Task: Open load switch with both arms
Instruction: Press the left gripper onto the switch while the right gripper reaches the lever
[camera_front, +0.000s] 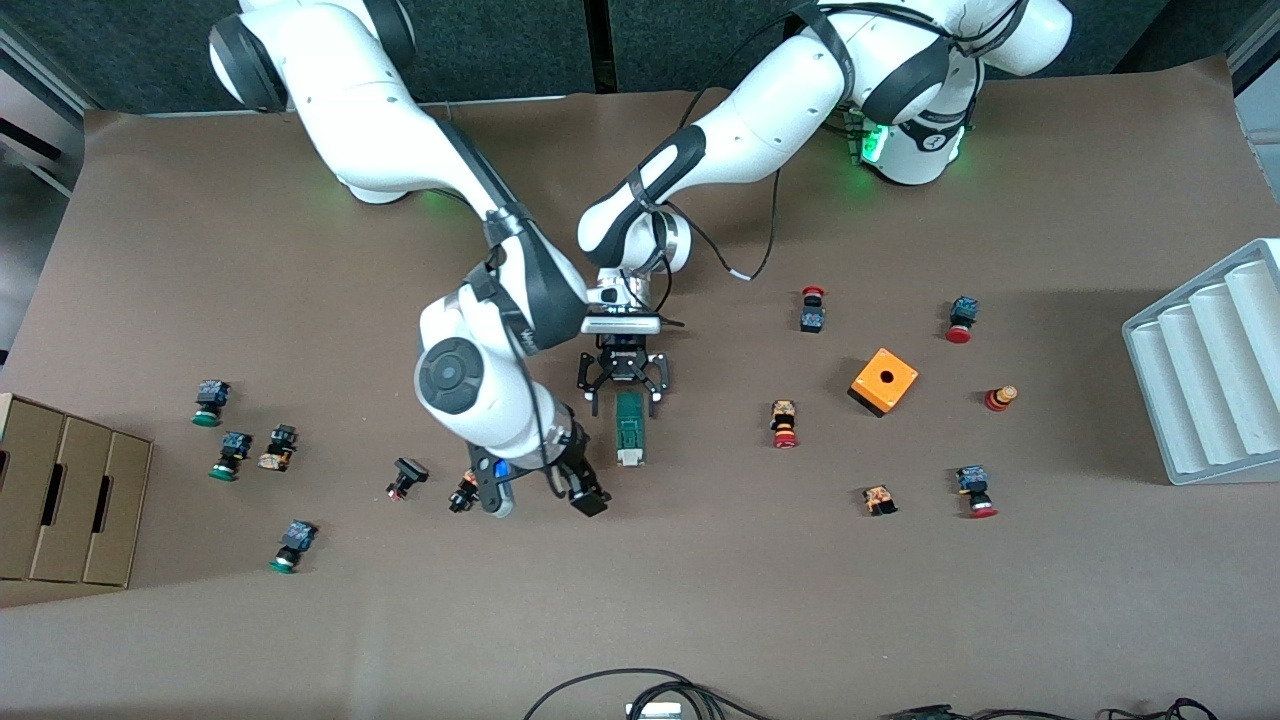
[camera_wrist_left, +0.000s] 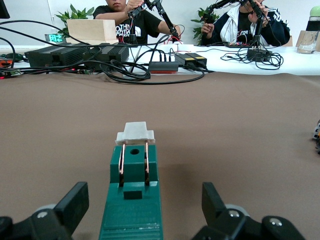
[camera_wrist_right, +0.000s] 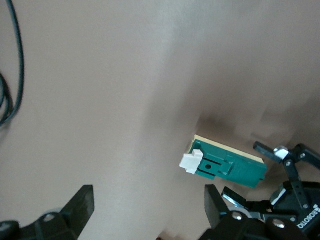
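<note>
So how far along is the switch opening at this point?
Done: the left gripper, open, straddles the load switch's end farther from the front camera, fingers apart from it. In hand: the right gripper, also open, is over the table beside the white sliding piece. Left: gripping and pulling; nothing is held.

You're working on a brown-covered table (camera_front: 300, 640); a cardboard box (camera_front: 70, 490) sits at the right arm's end, a grey ridged tray (camera_front: 1210, 370) at the left arm's end, and a cable-strewn white desk (camera_wrist_left: 295, 60) stands nearby
</note>
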